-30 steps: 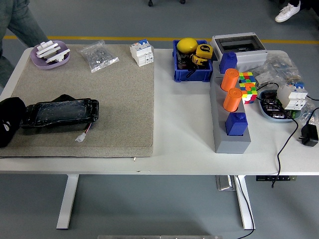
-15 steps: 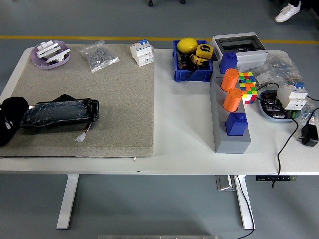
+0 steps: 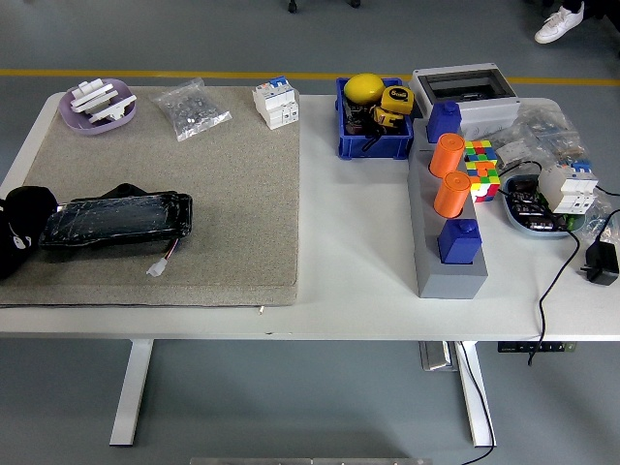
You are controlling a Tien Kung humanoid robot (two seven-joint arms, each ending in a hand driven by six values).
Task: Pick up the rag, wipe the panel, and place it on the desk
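**Desk inventory: hand and panel at left edge**

Gone since a second ago is the person seen at the far left corner; the black mass at the left edge has shifted slightly. Only the left robot hand is seen, and no grip can be told. The black left hand is at the desk's left edge, over a grey mat, beside the glossy black panel. Blue bin: yellow object, tape measure. Lilac dish: white parts.

text: none legible | tape measure: label too small to read
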